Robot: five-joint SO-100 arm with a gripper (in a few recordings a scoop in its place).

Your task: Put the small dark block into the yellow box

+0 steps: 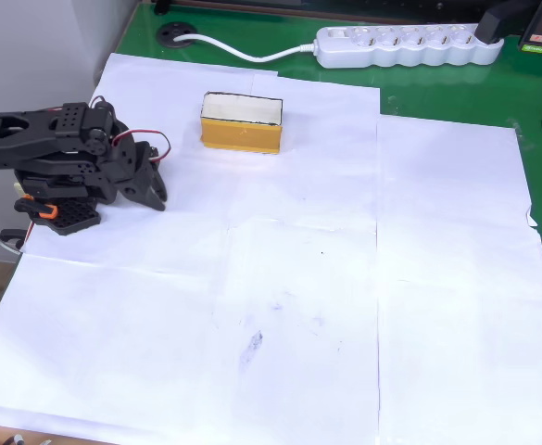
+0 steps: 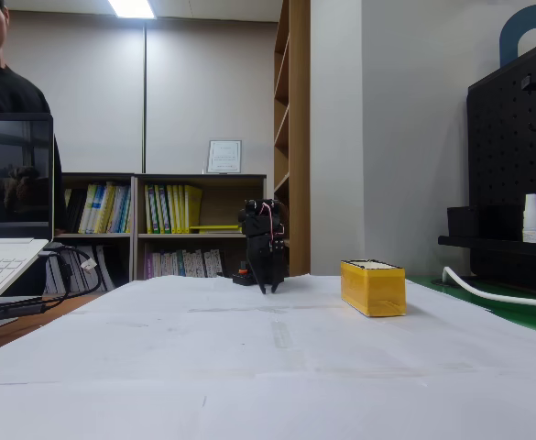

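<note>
You can't tell how the claw (image 1: pixel 156 190) jaws stand — folded, too small; power strip (image 1: pixel 409 44) plug end cropped.

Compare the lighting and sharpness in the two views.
Overhead view: even, bright light; white paper nearly washes out, box crisp. Fixed view: ceiling lamp glares, near paper is soft, box and arm fairly sharp, arm dark against the shelves.

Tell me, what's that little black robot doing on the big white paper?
Right now it isn't handling anything. The black arm sits folded at the left edge of the white paper in the overhead view, its gripper resting low by the sheet. The yellow box stands apart from it, nearer the white power strip. A person stands behind a laptop in the fixed view.
</note>
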